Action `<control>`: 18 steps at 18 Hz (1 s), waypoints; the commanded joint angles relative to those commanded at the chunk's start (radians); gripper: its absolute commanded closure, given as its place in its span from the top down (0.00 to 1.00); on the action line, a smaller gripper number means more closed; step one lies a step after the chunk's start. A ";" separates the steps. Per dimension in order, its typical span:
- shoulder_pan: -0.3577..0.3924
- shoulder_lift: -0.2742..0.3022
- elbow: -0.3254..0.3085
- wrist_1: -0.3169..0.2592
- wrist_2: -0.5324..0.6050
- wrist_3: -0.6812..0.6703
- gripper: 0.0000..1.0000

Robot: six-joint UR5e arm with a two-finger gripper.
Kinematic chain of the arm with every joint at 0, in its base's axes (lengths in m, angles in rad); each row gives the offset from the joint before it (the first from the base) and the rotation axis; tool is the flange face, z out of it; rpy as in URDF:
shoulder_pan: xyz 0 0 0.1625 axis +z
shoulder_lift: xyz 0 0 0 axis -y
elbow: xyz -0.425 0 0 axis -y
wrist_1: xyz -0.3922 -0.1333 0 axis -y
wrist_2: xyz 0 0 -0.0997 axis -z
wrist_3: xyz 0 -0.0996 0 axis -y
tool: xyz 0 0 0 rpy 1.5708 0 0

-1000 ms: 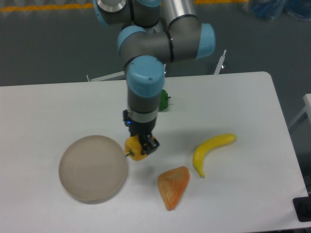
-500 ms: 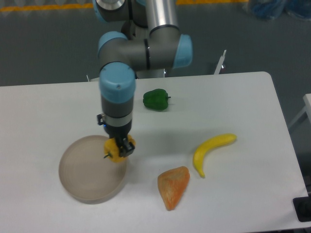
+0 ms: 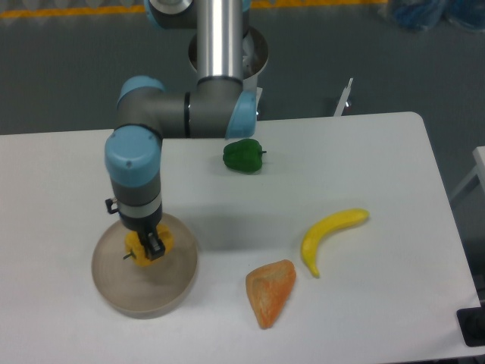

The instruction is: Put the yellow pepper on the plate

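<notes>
- Since the earlier frames the arm has swung left: gripper (image 3: 148, 246) and yellow pepper (image 3: 145, 246) have gone from the table right of the plate, past its right rim, to a spot over the plate (image 3: 121, 284).
- Claw state: fingers pinched on the yellow pepper, dark stem pointing left. Pepper sits over the plate's middle-far area; contact with the plate surface or a small gap, cannot tell from this view.
- Risk 1: release from a height. Blocky pepper could bounce or roll toward the rim; shallow rim may not stop it.
- Risk 2: descent too deep. Pepper pressed into the thick disc could shove the plate or squeeze the pepper out sideways.
- Risk 3: pepper sticks to one finger on opening and gets dragged off the plate as the arm lifts.
- Green pepper (image 3: 243, 155), banana (image 3: 330, 236) and orange wedge (image 3: 270, 291) lie well apart to the right; low collision risk unless retreat sweeps low rightward.
</notes>
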 joint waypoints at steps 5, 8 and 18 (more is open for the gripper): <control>0.002 0.014 -0.009 0.003 0.005 -0.003 1.00; 0.005 0.017 0.008 0.005 0.008 0.002 1.00; 0.366 0.069 0.106 0.011 0.014 0.201 1.00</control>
